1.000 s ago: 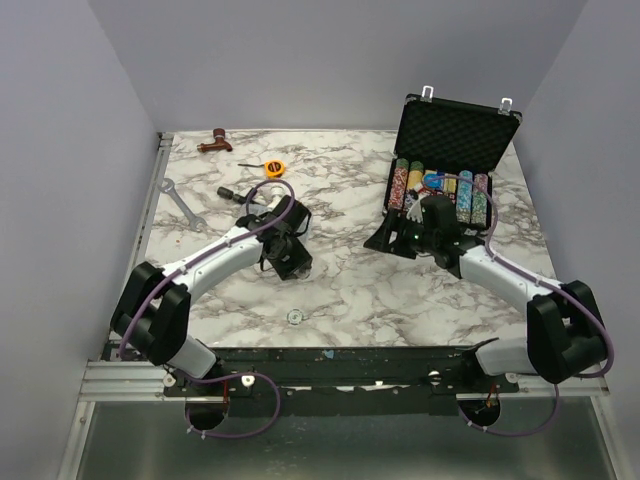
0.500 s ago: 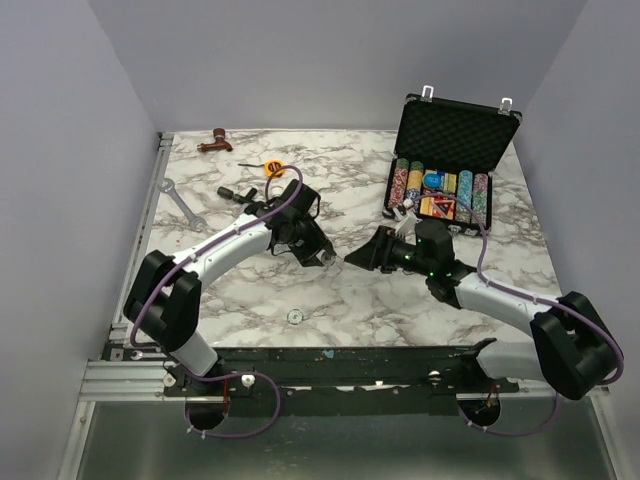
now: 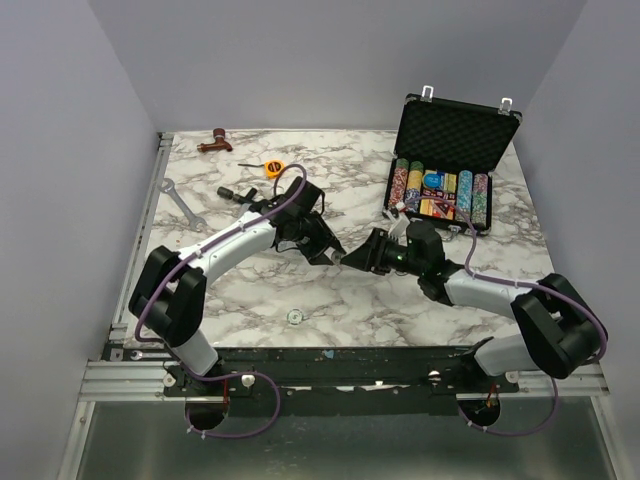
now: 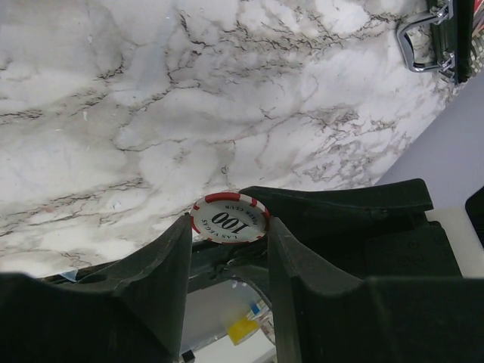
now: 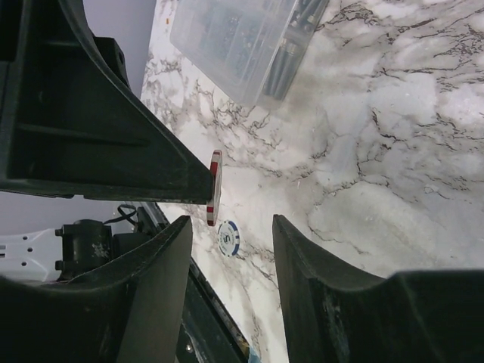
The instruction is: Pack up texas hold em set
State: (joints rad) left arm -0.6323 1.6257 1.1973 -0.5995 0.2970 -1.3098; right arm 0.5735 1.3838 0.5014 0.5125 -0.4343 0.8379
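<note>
The black case (image 3: pixel 457 131) stands open at the back right, with rows of coloured chips (image 3: pixel 440 193) in its base. My left gripper (image 3: pixel 333 254) is shut on a red-and-white "100" poker chip (image 4: pixel 229 219), held by its edges between the fingertips above the table. My right gripper (image 3: pixel 357 257) is open and faces the left one tip to tip. In the right wrist view the chip (image 5: pixel 215 187) shows edge-on at the tip of my left gripper's finger. A blue-and-white chip (image 5: pixel 228 237) lies flat on the marble below; it also shows in the top view (image 3: pixel 295 317).
A clear plastic compartment box (image 5: pixel 242 38) lies beyond the grippers. A wrench (image 3: pixel 183 203), a yellow tape measure (image 3: pixel 274 168) and a red-brown tool (image 3: pixel 215 141) lie at the back left. The case's silver latch (image 4: pixel 425 39) shows in the left wrist view.
My left gripper has moved right toward the table's middle. My right gripper has swung left away from the case, and the two now meet tip to tip.
</note>
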